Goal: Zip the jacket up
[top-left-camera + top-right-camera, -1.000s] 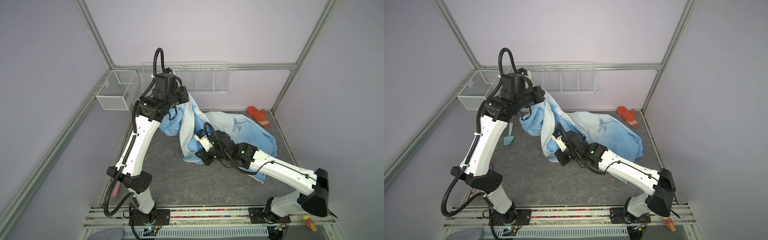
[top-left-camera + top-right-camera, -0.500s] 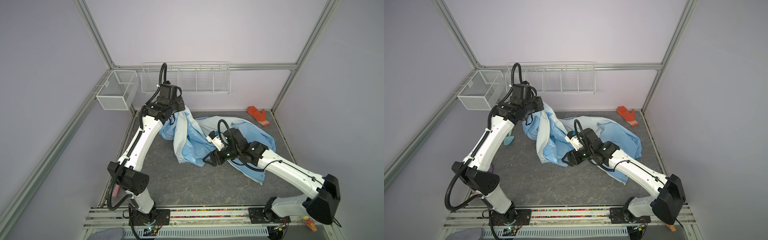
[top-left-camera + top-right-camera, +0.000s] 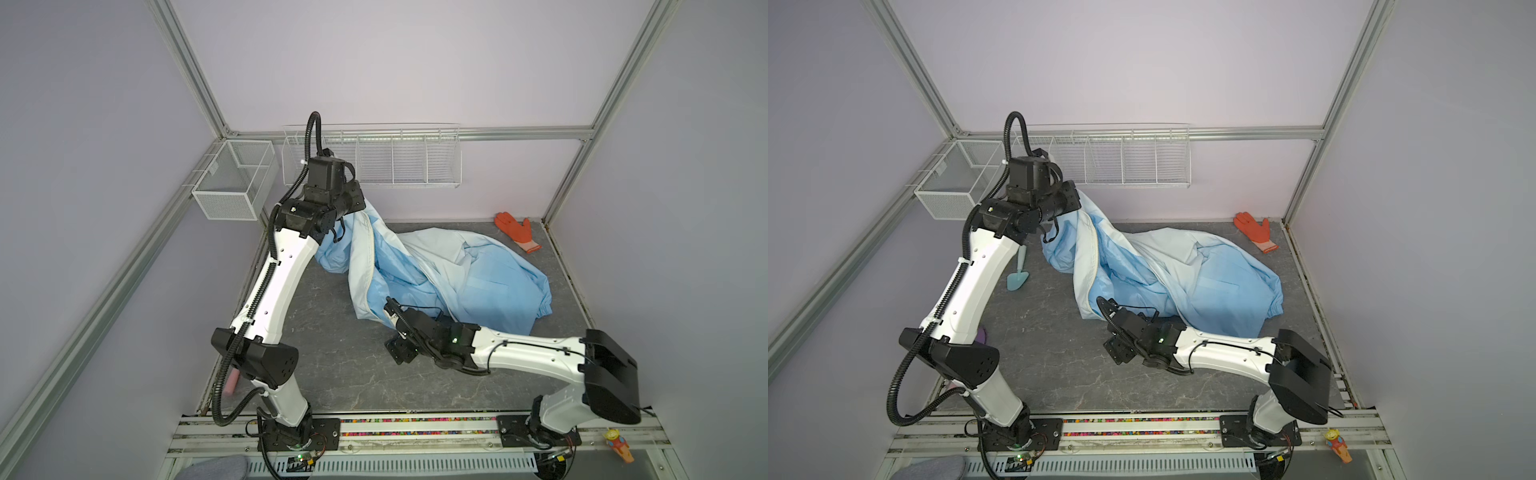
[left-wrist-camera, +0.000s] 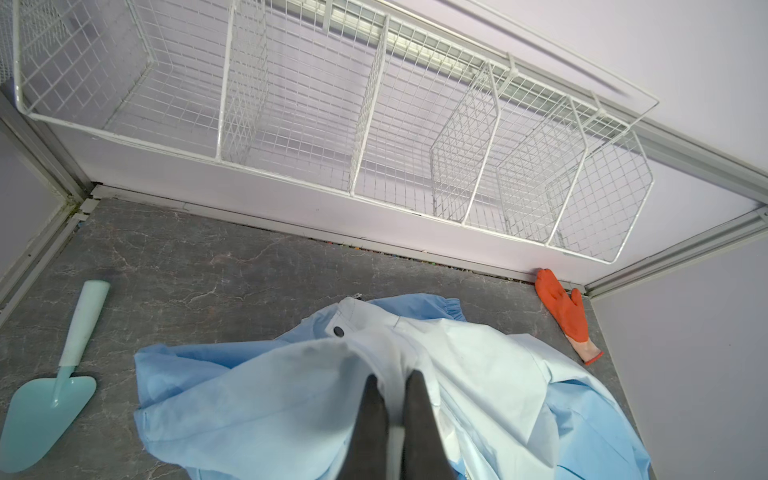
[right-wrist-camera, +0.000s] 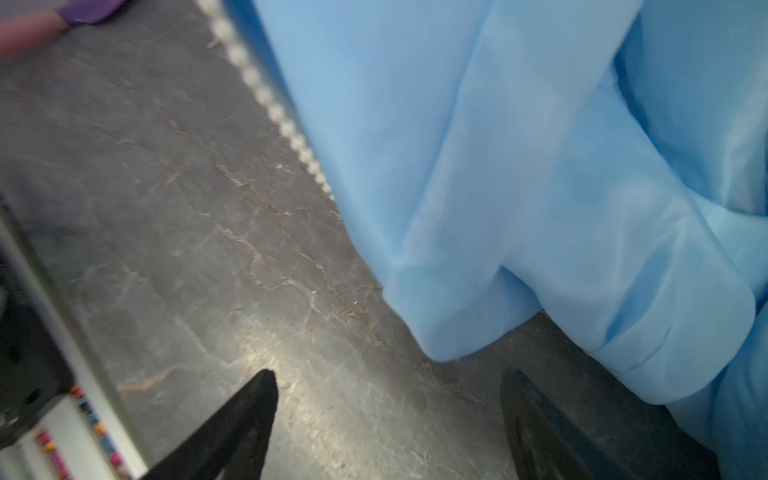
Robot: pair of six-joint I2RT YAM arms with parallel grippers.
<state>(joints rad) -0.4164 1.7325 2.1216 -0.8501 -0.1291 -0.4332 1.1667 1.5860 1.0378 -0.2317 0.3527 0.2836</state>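
Toward the back left of the tabletop point(image 3: 332, 374), the left jaws are clenched on a whitish fold of the jacket point(image 3: 478, 282) near its upper front edge. They hold that end raised while the rest drapes down and lies crumpled across the middle and right. Its white zipper point(image 3: 371, 266) runs down the hanging edge. Nearer the front, the right jaws stand spread wide and empty over bare tabletop, with the jacket's lower hem point(image 5: 449, 332) just beyond the fingertips, touching neither.
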